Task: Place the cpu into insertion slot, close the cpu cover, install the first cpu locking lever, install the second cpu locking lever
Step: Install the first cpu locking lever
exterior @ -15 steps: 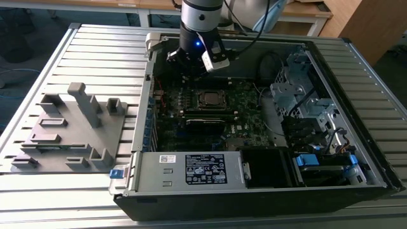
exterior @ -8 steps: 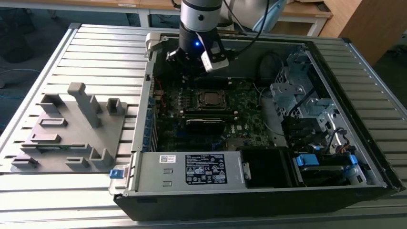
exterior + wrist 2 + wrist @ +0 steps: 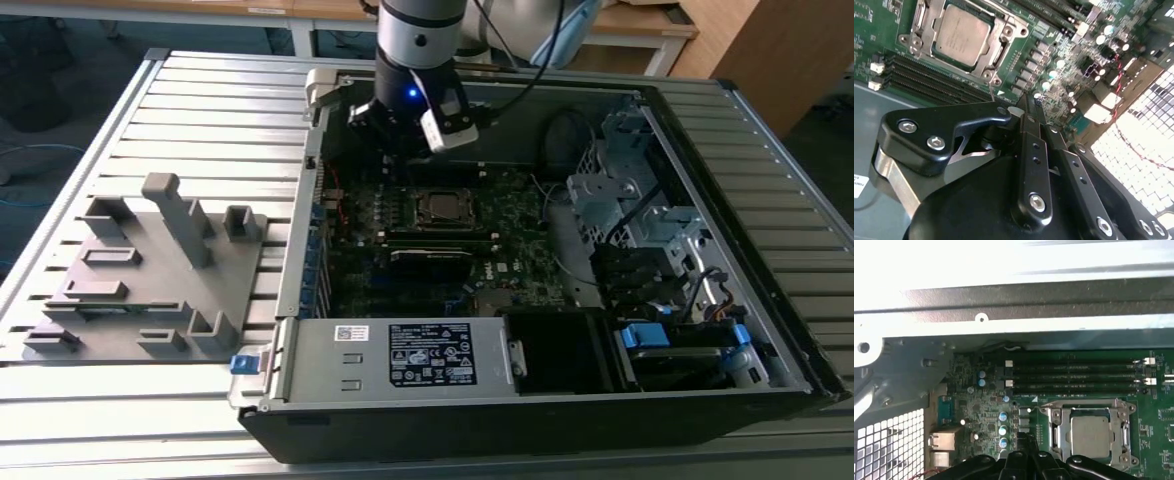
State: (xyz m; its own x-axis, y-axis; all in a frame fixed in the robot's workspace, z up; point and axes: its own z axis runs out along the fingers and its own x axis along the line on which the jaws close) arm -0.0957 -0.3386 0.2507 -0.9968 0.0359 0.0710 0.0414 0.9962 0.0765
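While the closed, empty end effector (image 3: 1026, 100) hovers near the cover (image 3: 999, 36), with the cpu (image 3: 961, 34) seated beneath, locking appears in hand.

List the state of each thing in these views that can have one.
cpu: seated flat, face up, inside the cover's frame.
cpu cover: down flat around the cpu.
pincer: shut, empty, over the motherboard, off to one side of the cpu.
computer case: side open, motherboard exposed.
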